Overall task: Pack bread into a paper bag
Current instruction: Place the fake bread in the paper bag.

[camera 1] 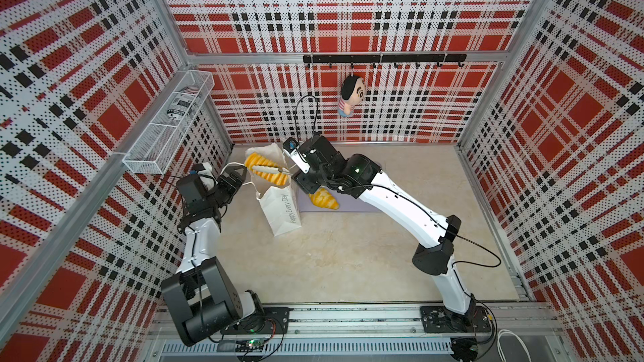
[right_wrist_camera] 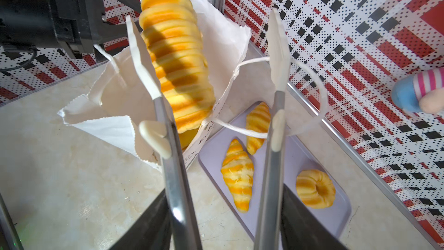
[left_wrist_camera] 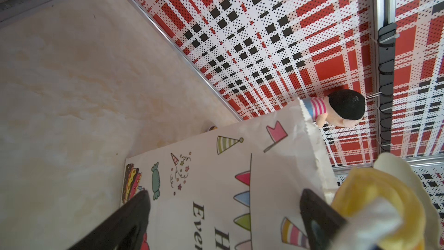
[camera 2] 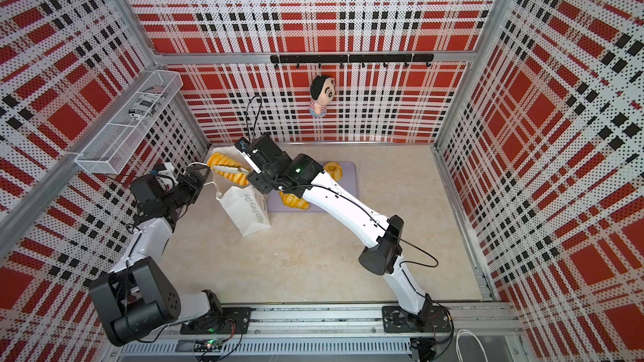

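The white paper bag [camera 1: 283,211] [camera 2: 249,214] [right_wrist_camera: 113,97] stands open left of the lavender tray [right_wrist_camera: 300,155]. A ridged long roll [camera 1: 267,173] [camera 2: 228,173] [right_wrist_camera: 177,63] leans with its lower end in the bag's mouth and most of it sticking out. My right gripper [camera 1: 296,172] [right_wrist_camera: 224,196] holds metal tongs [right_wrist_camera: 272,164]. The tongs' white tips stand spread: one overlaps the roll, the other is clear of it. On the tray lie two croissants [right_wrist_camera: 237,176] [right_wrist_camera: 258,123] and a ring bun [right_wrist_camera: 314,192]. My left gripper [camera 1: 238,174] [left_wrist_camera: 225,196] stands open beside the bag's printed face [left_wrist_camera: 216,188], a cord handle looping by its fingers.
A plush doll [camera 1: 350,95] hangs from a black hook rail [camera 1: 383,58] on the back wall. A white wire basket [camera 1: 167,123] juts from the left wall above my left arm. The bag's other cord handle [right_wrist_camera: 240,128] hangs over the tray.
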Tool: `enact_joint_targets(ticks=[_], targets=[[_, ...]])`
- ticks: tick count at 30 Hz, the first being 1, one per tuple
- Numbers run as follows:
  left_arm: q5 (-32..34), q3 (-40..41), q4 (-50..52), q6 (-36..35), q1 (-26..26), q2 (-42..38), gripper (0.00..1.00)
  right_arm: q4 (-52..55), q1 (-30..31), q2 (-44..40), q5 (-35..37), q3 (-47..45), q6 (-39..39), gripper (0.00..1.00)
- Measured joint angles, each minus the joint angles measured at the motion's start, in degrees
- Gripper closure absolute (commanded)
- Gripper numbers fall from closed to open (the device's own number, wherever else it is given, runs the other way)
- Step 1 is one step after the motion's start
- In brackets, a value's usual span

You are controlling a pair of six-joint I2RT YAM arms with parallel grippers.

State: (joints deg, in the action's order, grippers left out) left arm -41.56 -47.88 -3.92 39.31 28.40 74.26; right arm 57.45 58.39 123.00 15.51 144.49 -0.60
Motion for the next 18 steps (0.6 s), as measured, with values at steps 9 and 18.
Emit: enact_joint_targets(ticks=[9,18], targets=[[-0.04,0.00,3.17,-1.92,1.75,-2.80,0.02,-0.76,0.00,0.52,3.43,0.44,-1.29,0.30],[-0.11,0.00,4.74,-2.64,2.38,-3.37,0.02,-0.83,0.00,0.98,5.40,0.44,-1.97,0.29]])
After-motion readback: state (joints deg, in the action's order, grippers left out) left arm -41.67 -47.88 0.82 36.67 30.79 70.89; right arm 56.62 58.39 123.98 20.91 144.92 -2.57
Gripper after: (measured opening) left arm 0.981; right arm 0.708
